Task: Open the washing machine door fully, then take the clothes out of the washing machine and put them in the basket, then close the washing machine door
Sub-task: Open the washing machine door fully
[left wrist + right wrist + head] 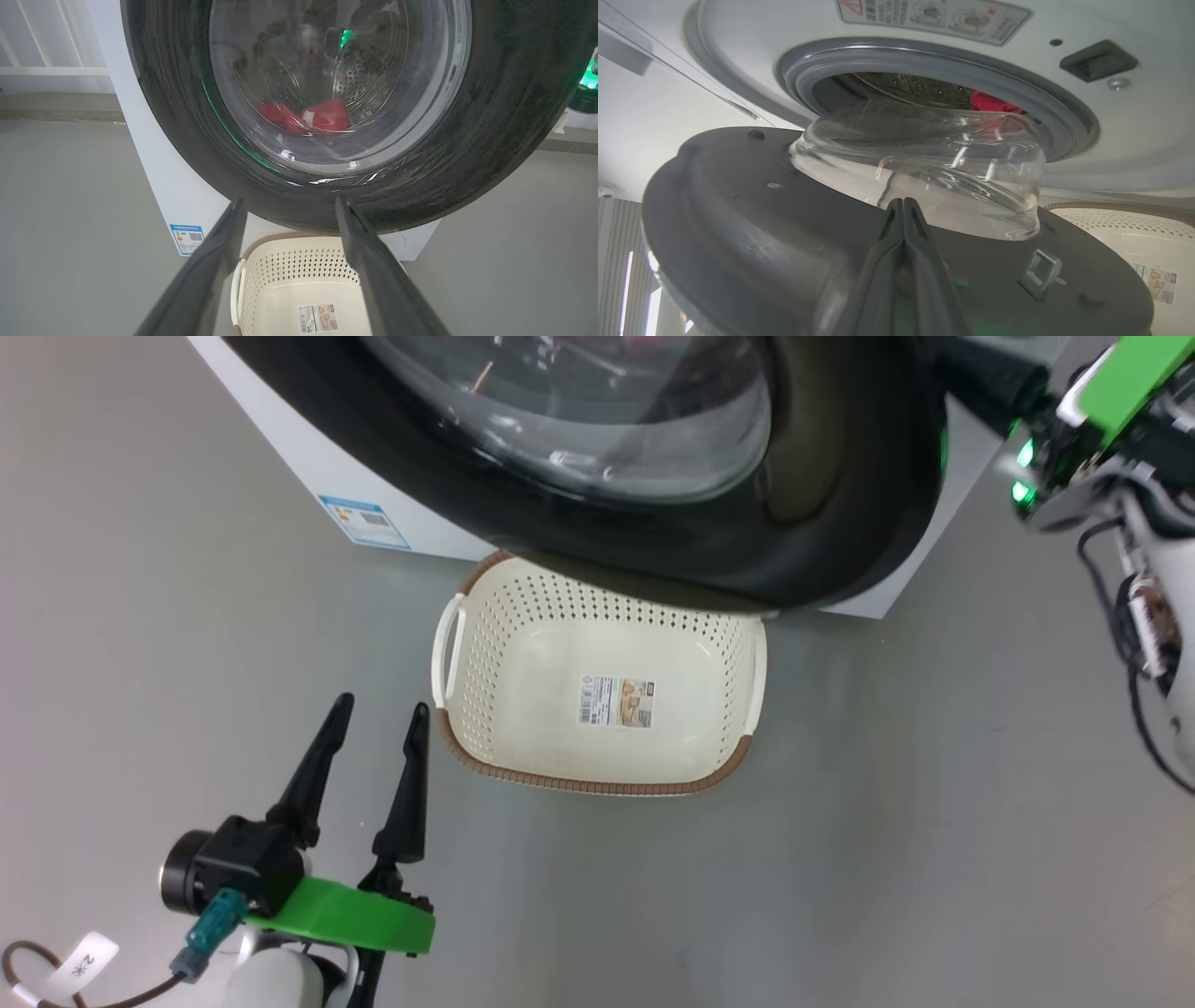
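The washing machine door [840, 523] stands partly open, its black ring hanging over the far end of the basket [579, 782]. Through its glass the left wrist view shows the red clothes [327, 114] low in the steel drum. My left gripper [383, 705] is open and empty near the basket's left handle, pointing at the door [490, 140]. My right gripper [903, 201] is shut on nothing, behind the door, with its tips at the base of the glass bowl on the door's inner face [738, 210]. Beyond them the clothes [987, 101] show inside the grey gasket.
The washing machine [425, 534] is white with a blue energy label [364, 523] low on its front. My right wrist [1064, 448] sits past the door's right edge. Grey floor spreads around the basket. A white railing [46, 70] stands far left.
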